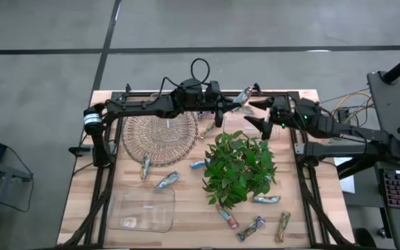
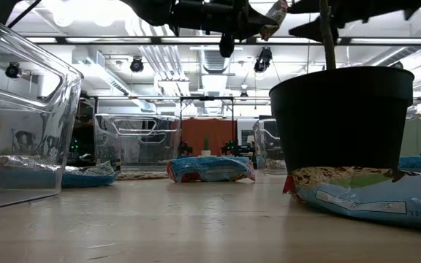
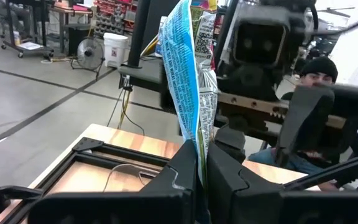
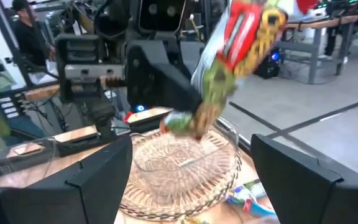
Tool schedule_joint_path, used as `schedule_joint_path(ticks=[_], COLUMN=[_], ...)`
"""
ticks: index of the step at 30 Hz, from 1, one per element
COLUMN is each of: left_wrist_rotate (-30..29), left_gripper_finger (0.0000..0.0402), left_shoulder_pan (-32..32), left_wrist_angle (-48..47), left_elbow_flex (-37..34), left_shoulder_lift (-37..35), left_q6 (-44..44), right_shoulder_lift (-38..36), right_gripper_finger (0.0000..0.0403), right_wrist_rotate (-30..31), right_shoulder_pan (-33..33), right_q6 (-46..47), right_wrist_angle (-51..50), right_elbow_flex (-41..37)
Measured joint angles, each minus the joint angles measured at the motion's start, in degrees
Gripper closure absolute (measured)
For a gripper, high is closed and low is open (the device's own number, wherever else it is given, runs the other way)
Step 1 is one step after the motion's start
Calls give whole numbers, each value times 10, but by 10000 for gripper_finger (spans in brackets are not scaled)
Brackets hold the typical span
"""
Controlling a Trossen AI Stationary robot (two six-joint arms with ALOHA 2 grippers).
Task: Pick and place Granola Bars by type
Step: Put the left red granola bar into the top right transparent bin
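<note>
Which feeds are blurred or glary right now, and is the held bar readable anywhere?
Right wrist view: bar motion-smeared. Left wrist view: its blue wrapper sharp in the shut left tool. Low view: ceiling lights glare, near bar soft. High view: even light.

Both arms (image 1: 151, 107) are showing matte black, boxy links; a black cable (image 1: 200, 68) is looping up behind the left arm's blocky fingers (image 3: 229, 171).

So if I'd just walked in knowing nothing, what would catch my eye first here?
Probably the bushy green plant in its black pot, standing right of the table's middle. Next, the handover in the air at the far edge: the left gripper is shut on a granola bar, with the right gripper open just beside it. More bars lie scattered around the plant, and a wicker basket sits to its left.
</note>
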Motion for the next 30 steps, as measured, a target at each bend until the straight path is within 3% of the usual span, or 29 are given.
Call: schedule_joint_path(ticks=[6,17,21,30], left_wrist_rotate=[0,0,2,3], left_gripper_finger=[401,401,401,401], left_shoulder_pan=[-1,-2,-2,-3], left_wrist_angle=[-8,-21,-20,-18], left_elbow_flex=[0,0,0,0], left_shoulder_lift=[0,0,0,0], left_q6=[6,8,8,8], right_shoulder_lift=[46,82,90,96], right_gripper_finger=[85,131,180,342], right_wrist_rotate=[-53,-57,-56,-50], right_shoulder_pan=[-41,-48,-48,-48], right_q6=[-15,-36,-37,-48], right_wrist_angle=[1,-10,-11,-12], right_elbow_flex=[56,94,101,111])
